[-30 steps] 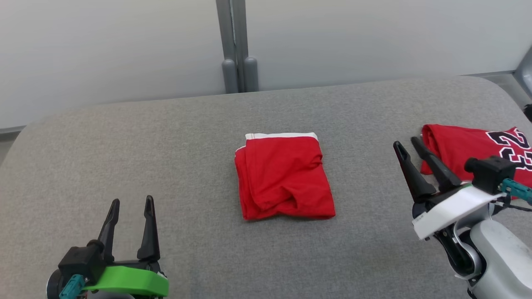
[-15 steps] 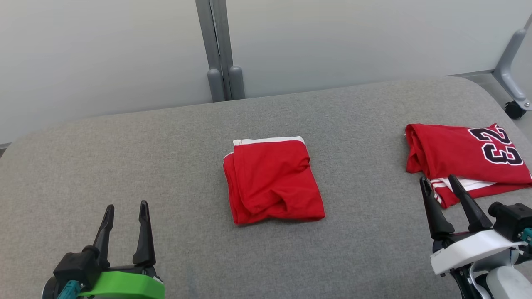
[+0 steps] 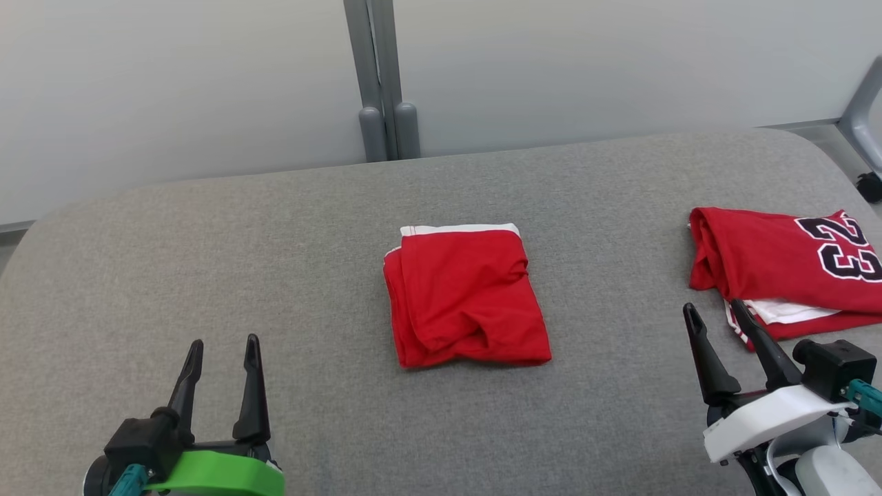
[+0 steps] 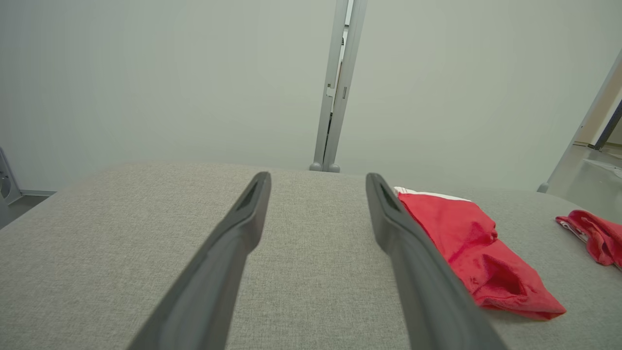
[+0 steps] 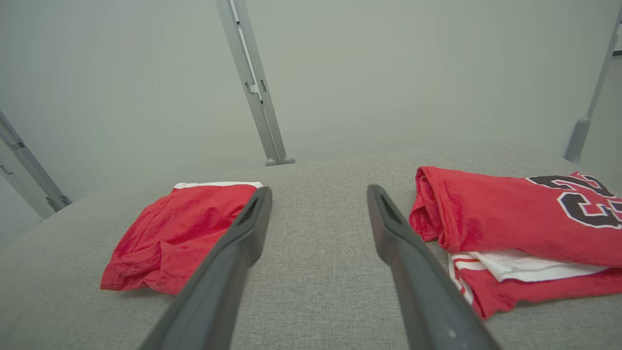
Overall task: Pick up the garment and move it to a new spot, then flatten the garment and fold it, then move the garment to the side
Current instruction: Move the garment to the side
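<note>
A folded red jersey (image 3: 765, 258) with a black "23" and white trim lies at the right of the grey padded table (image 3: 207, 241); it also shows in the right wrist view (image 5: 505, 218). My right gripper (image 3: 713, 308) stands open just in front of its near left corner, apart from the cloth, with nothing between its fingers (image 5: 319, 190). At the table's middle rests a folded red garment with a white band (image 3: 468, 296), also seen from both wrists (image 4: 466, 243) (image 5: 180, 233). My left gripper (image 3: 224, 344) is open at the lower left, empty (image 4: 317, 179).
A grey post (image 3: 382, 76) stands against the pale wall behind the table's far edge. A grey frame leg with a caster (image 3: 865, 138) is off the table's far right corner. Bare grey padding spreads between the two red pieces and across the left half.
My right gripper has drawn back toward me from the jersey's left edge, and its fingers stand wider apart. The head camera has shifted. The left gripper and both red pieces have stayed put.
</note>
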Robot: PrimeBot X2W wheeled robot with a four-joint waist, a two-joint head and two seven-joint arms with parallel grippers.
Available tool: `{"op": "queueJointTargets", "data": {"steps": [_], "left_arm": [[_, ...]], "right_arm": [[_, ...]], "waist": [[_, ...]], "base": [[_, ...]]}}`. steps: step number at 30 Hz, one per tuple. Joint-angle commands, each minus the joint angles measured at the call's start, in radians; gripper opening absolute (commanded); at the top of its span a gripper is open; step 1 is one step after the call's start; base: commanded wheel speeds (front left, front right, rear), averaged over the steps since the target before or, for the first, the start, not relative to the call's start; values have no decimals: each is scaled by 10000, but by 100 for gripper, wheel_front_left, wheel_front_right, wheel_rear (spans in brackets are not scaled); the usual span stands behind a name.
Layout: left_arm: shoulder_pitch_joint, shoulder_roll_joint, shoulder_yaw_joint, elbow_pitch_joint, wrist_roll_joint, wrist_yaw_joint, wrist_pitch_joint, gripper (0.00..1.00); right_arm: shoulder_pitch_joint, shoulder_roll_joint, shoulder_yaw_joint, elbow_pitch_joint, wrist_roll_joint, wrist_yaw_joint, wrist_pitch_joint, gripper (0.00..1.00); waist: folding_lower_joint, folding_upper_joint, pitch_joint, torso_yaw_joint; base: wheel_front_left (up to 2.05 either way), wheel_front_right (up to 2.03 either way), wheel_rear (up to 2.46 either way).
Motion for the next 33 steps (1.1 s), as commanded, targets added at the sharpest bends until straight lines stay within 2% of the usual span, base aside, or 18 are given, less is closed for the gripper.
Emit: {"op": "queueJointTargets", "data": {"steps": [1,6,14,19,25,33], "left_arm": [[-71,-2,-7,2,102,-41,-26,100],[-249,115,-316,129,482,13,-24,100],[-696,56,-598,128,524,-17,-2,100],[-1052,-3,-771,203,465,-43,-7,100],[-1415,-88,-989,370,409,-92,-14,100],[-1634,-156,-1099,498,370,-87,-21,100]], "right_arm": [[-13,18,14,54,3,-5,68,100],[-347,-5,38,254,-146,-3,597,100],[-1974,166,371,1276,368,-5,2715,100],[-3293,43,494,2368,797,-5,4141,100],[-4407,-133,443,3775,1340,-5,5117,100],[-5028,84,481,5652,2155,-3,6371,100]], "waist": [[0,0,31,180],[0,0,186,789],[0,0,925,1982],[0,0,1475,2743],[0,0,1966,3500],[0,0,2216,3960]], "base": [[0,0,0],[0,0,0],[0,0,0],[0,0,0],[0,0,0],[0,0,0]]}}
